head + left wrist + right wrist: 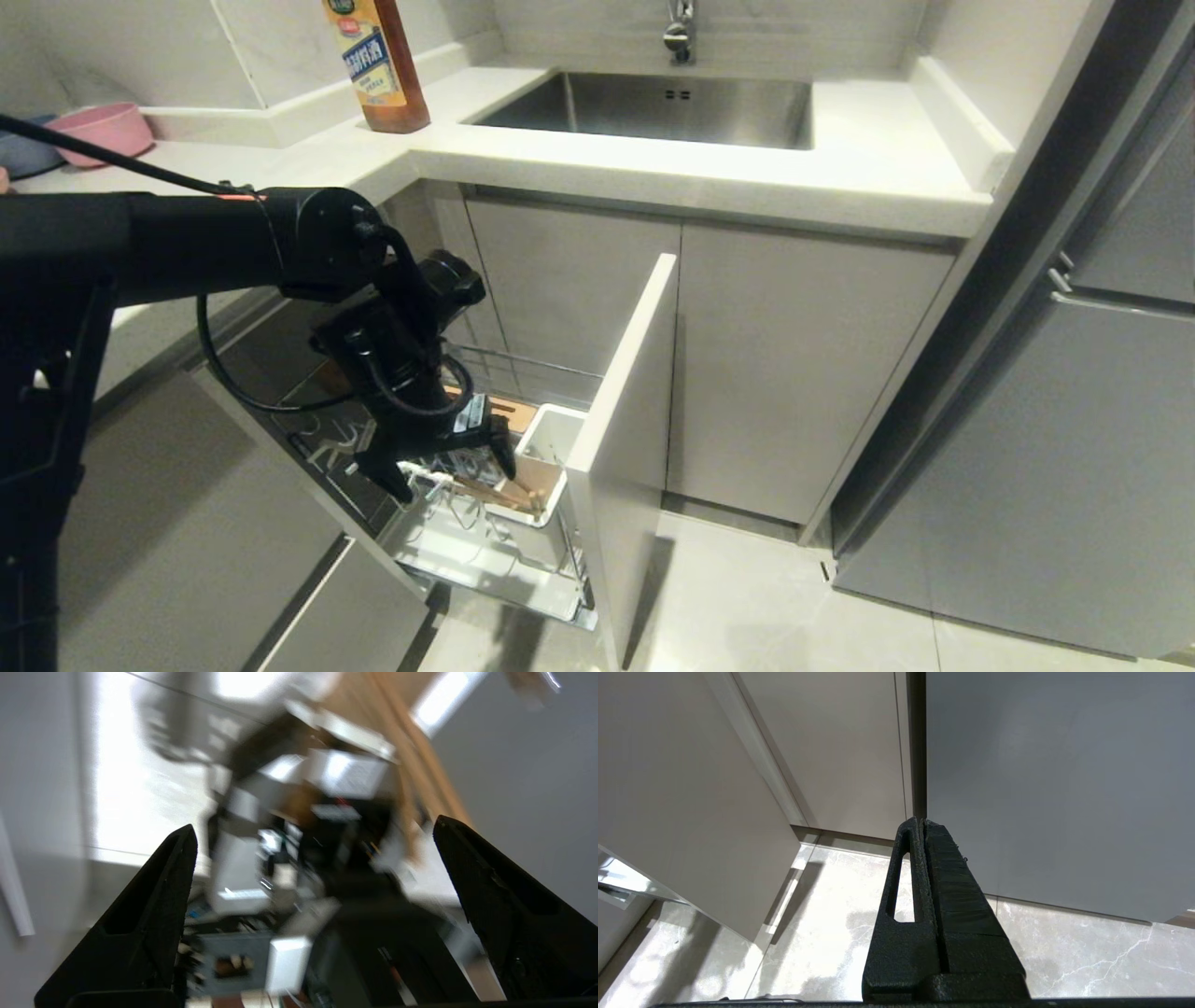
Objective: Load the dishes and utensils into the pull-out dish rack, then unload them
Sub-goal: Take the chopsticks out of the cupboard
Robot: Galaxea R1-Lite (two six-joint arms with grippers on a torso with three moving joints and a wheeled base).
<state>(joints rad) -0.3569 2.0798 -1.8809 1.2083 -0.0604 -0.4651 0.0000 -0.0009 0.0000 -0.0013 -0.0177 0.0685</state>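
The pull-out dish rack [623, 411] stands drawn out of the cabinet under the left counter, with its white drip tray [485, 560] at the bottom. Pale wooden chopsticks [499, 495] lie slanted against the near rim of the white utensil cup [553, 439]. My left gripper [448, 474] reaches down into the rack just beside them, open, with nothing between its fingers. The left wrist view is smeared; the left gripper [314, 826] shows wide open there. The dishes are out of view. My right gripper [922, 823] hangs parked above the floor, shut and empty.
A sauce bottle [383, 65] stands on the counter beside the steel sink [653, 107]. A pink bowl [103, 126] and a grey-blue bowl [23, 149] sit at the far left. A grey fridge door [1074, 420] fills the right side. A cabinet front [187, 523] lies left of the rack.
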